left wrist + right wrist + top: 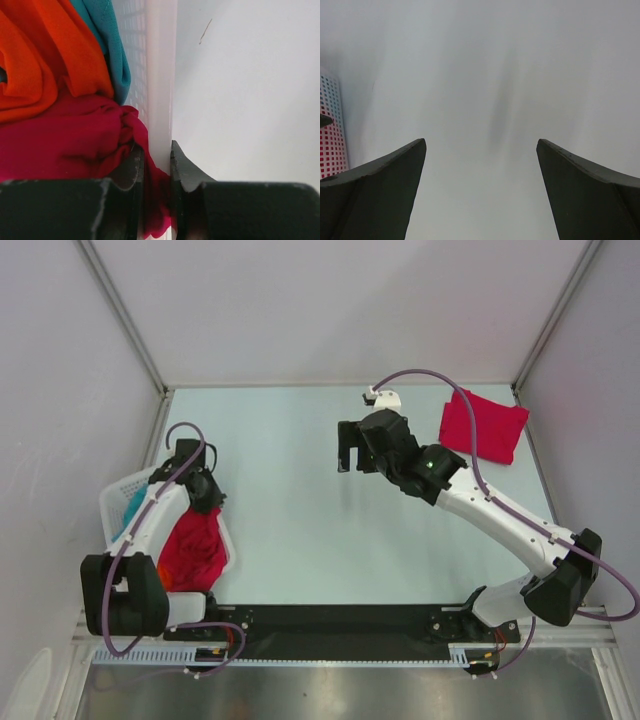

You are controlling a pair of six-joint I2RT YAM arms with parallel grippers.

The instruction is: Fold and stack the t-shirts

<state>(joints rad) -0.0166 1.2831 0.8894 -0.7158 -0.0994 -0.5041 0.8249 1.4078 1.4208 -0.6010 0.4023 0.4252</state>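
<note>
Item under handling: a crumpled t-shirt (195, 550), crimson, lying bunched in the white basket (112, 508) at the left near corner of the bench (290, 530). A second, folded t-shirt (483, 425) lies flat at the far right of the bench, well apart from the basket.

Left claw (154, 155): jaws narrow, pinched on a fold of the crumpled t-shirt right at the basket wall. In the left wrist view the white wall runs down into the gap between the fingers (132, 170), with red cloth spilling over it. Whether the wall itself is caught in the pinch cannot be told for certain.

Neighbouring contents: an orange cloth (40, 65) and a teal cloth (107, 40) lie against the crimson one, the orange overlapping its upper edge.

Right claw (347, 452): jaws wide, holding nothing, hanging over the bare middle of the bench.

Risks, as judged:
- If the wall is in the pinch, a lift would drag or tip the basket.
- The hold looks to be on a thin edge fold, so the cloth may slip free under its own weight.
- The orange cloth, lying over the crimson, may be pulled out with it.
- A bunched garment may land twisted, making the spread for folding harder.
</note>
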